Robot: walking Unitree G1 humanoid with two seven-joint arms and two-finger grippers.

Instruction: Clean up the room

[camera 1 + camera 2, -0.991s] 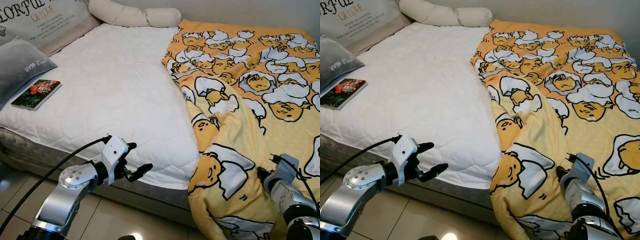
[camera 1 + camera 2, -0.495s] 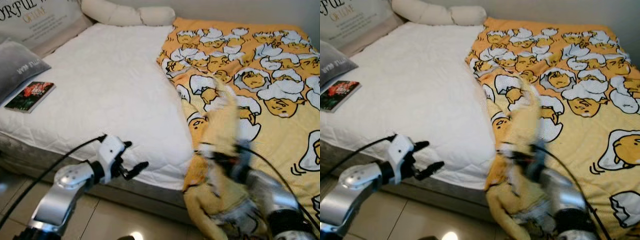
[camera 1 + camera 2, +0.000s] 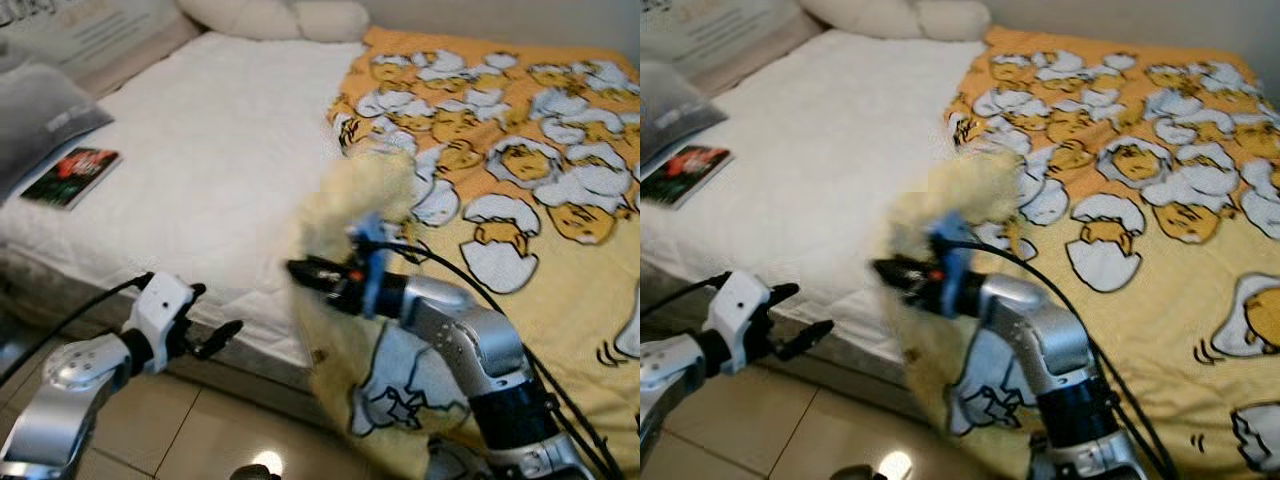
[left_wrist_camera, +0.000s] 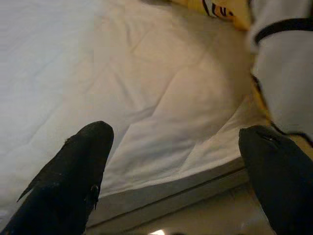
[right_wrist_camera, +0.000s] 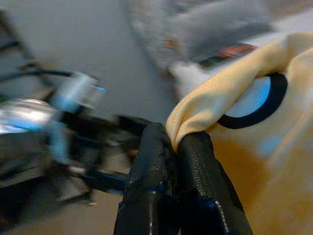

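This is a home bedroom: a bed point(image 3: 210, 180) with a white quilted mattress cover, pillows point(image 3: 280, 18) at the far end, a yellow cartoon-print blanket point(image 3: 530, 190), and a tiled floor point(image 3: 200, 430).

In front of me stands a bed point(image 3: 200, 200) with a white quilted mattress cover, its near edge just above the pale tiled floor point(image 3: 190, 430). An orange-yellow duvet point(image 3: 540, 170) printed with egg cartoon figures lies over my right half of the bed and hangs over the near edge. On my left side a book point(image 3: 70, 163) with a dark red cover lies flat on the white cover, just beside a grey pillow point(image 3: 45, 115). At the head of the bed lie cream pillows point(image 3: 280, 18) and a printed cushion point(image 3: 90, 25).
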